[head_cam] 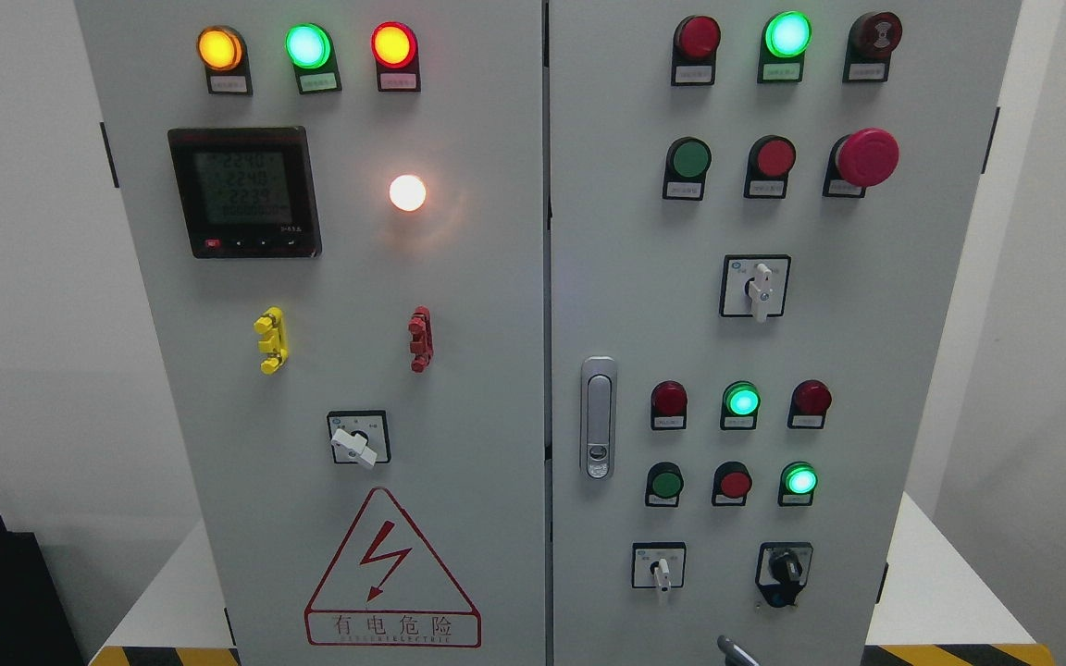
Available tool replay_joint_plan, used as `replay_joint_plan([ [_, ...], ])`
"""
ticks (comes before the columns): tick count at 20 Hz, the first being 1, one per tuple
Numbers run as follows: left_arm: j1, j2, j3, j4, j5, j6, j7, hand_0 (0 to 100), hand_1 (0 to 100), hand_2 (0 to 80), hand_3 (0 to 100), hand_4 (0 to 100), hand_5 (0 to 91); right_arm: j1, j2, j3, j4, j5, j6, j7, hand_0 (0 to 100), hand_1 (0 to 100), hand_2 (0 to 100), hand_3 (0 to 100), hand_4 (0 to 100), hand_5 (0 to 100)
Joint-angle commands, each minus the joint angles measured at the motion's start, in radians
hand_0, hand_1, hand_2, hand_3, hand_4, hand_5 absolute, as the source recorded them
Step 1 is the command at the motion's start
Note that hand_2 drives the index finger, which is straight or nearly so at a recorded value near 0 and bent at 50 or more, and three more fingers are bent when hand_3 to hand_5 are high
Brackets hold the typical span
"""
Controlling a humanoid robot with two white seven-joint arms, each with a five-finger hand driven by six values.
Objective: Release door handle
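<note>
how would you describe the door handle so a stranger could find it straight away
On the grey electrical cabinet, look at the right-hand door, just beside the centre seam. The slim silver metal door handle stands upright there, the only plain metal fitting among coloured lamps and buttons.

Industrial electrical room, grey control cabinet (496, 370) with indicator lamps (308, 45), rotary switches (755, 287), high-voltage warning sign (391, 573)
</note>
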Motion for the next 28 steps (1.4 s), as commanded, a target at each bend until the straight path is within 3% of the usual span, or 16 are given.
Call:
replay_joint_plan([
  [1, 0.0, 0.0, 0.011, 0.017, 0.0, 0.0, 0.001, 12, 39, 0.0, 0, 0, 0.0, -0.005, 0.002, 0.0, 0.013, 0.0, 0.002, 0.006, 36, 14, 0, 4, 0, 0],
  [6, 0.0, 0.0, 0.011, 0.017, 0.0, 0.0, 0.001, 12, 39, 0.0, 0, 0, 0.0, -0.011, 0.028, 0.002, 0.02, 0.015, -0.001, 0.006, 36, 15, 0, 4, 0, 0],
  [10, 0.0, 0.0, 0.011, 0.017, 0.0, 0.0, 0.001, 12, 39, 0.0, 0, 0, 0.0, -0.012, 0.039, -0.008, 0.02, 0.145, -0.027, -0.02, 36, 16, 0, 3, 0, 0],
  [14, 0.0, 0.0, 0.011, 0.017, 0.0, 0.0, 0.001, 12, 39, 0.0, 0, 0, 0.0, -0.009, 0.054, -0.008, 0.017, 0.363, -0.105, -0.104, 36, 16, 0, 2, 0, 0],
  [17, 0.0, 0.0, 0.011, 0.017, 0.0, 0.0, 0.001, 12, 39, 0.0, 0, 0, 0.0, -0.006, 0.108, -0.004, 0.017, 0.562, -0.107, -0.216, 35, 19, 0, 7, 0, 0],
  [19, 0.0, 0.0, 0.011, 0.017, 0.0, 0.0, 0.001, 12, 39, 0.0, 0, 0, 0.0, -0.011, 0.16, -0.004, 0.019, 0.674, -0.105, -0.259, 35, 22, 0, 12, 10, 0],
  [20, 0.0, -0.001, 0.011, 0.017, 0.0, 0.0, 0.001, 12, 39, 0.0, 0, 0, 0.0, -0.015, 0.168, -0.006, 0.017, 0.72, -0.103, -0.277, 35, 28, 0, 22, 26, 12],
  [21, 0.0, -0.001, 0.011, 0.017, 0.0, 0.0, 0.001, 12, 39, 0.0, 0, 0, 0.0, -0.022, 0.171, -0.006, 0.014, 0.762, -0.102, -0.302, 36, 31, 0, 31, 33, 21],
  [22, 0.0, 0.0, 0.011, 0.017, 0.0, 0.0, 0.001, 12, 39, 0.0, 0, 0, 0.0, -0.028, 0.18, -0.007, 0.011, 0.808, -0.099, -0.33, 37, 32, 0, 35, 34, 23],
  [24, 0.0, 0.0, 0.011, 0.017, 0.0, 0.0, 0.001, 12, 39, 0.0, 0, 0, 0.0, -0.046, 0.22, -0.011, 0.005, 0.924, -0.088, -0.374, 36, 38, 0, 51, 45, 40],
  [25, 0.0, 0.0, 0.011, 0.017, 0.0, 0.0, 0.001, 12, 39, 0.0, 0, 0, 0.0, -0.058, 0.237, -0.015, 0.005, 0.979, -0.062, -0.402, 37, 38, 0, 53, 46, 42],
  [27, 0.0, 0.0, 0.011, 0.017, 0.0, 0.0, 0.001, 12, 39, 0.0, 0, 0, 0.0, -0.081, 0.266, -0.018, 0.003, 1.072, 0.001, -0.439, 36, 44, 0, 63, 57, 61],
  [28, 0.0, 0.0, 0.011, 0.017, 0.0, 0.0, 0.001, 12, 39, 0.0, 0, 0, 0.0, -0.089, 0.266, -0.018, 0.003, 1.101, 0.008, -0.445, 36, 45, 0, 64, 58, 63],
])
